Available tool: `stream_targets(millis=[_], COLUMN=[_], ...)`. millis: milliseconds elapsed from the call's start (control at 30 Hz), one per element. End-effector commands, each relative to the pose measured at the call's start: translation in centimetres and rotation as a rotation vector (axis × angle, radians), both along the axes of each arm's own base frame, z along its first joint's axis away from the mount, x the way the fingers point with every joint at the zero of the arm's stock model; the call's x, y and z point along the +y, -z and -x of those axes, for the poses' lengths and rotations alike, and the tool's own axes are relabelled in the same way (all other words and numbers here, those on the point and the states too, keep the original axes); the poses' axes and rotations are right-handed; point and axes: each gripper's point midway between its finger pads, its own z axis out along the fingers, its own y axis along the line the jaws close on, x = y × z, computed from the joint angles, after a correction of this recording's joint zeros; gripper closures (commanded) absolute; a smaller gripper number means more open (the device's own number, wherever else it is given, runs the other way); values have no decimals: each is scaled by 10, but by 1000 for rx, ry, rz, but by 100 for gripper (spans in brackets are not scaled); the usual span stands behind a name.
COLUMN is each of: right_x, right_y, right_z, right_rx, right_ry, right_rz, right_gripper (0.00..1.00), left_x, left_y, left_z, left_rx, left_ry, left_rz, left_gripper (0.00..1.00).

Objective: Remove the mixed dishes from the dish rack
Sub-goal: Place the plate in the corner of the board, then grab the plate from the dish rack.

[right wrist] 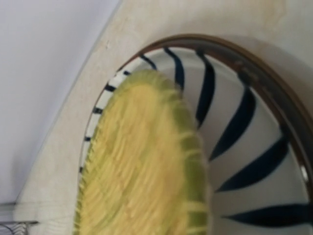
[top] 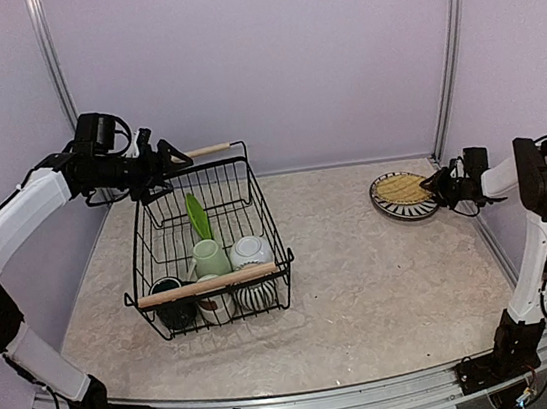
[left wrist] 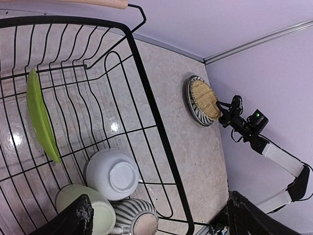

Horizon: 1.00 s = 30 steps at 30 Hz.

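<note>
The dish rack (top: 264,211) stands left of centre. It holds an upright lime-green plate (top: 197,216), a pale green mug (top: 210,257), an upturned white bowl (top: 250,251), a dark teal mug (top: 171,291), a small white cup (top: 215,308) and a striped mug (top: 256,293). My left gripper (top: 162,161) is open and empty above the rack's far end, by its far wooden handle (top: 208,150). The black-and-white striped plate (top: 386,202) lies at the far right with a yellow woven plate (top: 403,188) tilted on it. My right gripper (top: 441,185) is at that woven plate's edge and is partly open.
The left wrist view looks down on the rack wire (left wrist: 146,105), lime-green plate (left wrist: 41,117), bowl (left wrist: 111,174), pale green mug (left wrist: 68,196) and striped mug (left wrist: 134,218). The right wrist view shows the woven plate (right wrist: 142,161) over the striped plate (right wrist: 244,127). Walls close the back and sides.
</note>
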Motion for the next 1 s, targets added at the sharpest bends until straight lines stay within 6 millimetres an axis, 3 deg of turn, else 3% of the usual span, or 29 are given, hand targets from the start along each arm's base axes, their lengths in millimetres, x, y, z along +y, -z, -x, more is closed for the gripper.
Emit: stream_targets(millis=[0, 200, 467, 600, 767, 867, 967], right_x=[-7, -10, -13, 19, 85, 105, 119], right_y=[0, -15, -32, -43, -58, -61, -79], right_z=[-1, 12, 63, 94, 136, 162, 173], right_rx=[-2, 0, 57, 17, -120, -163, -231], right_ry=[-17, -44, -81, -172, -302, -332, -340], right_rz=[38, 133, 369, 470, 519, 486, 457], right_gripper=[58, 36, 15, 7, 0, 0, 0], left_x=[1, 3, 14, 18, 20, 28, 38], left_y=[-12, -6, 22, 33, 46, 60, 75], left_z=[1, -4, -13, -21, -36, -48, -59], left_rx=[-27, -13, 35, 52, 76, 96, 121], left_ry=[0, -17, -58, -80, -98, -131, -169], left_rz=[27, 3, -91, -125, -155, -208, -289], left_gripper=[9, 9, 8, 7, 8, 8, 8])
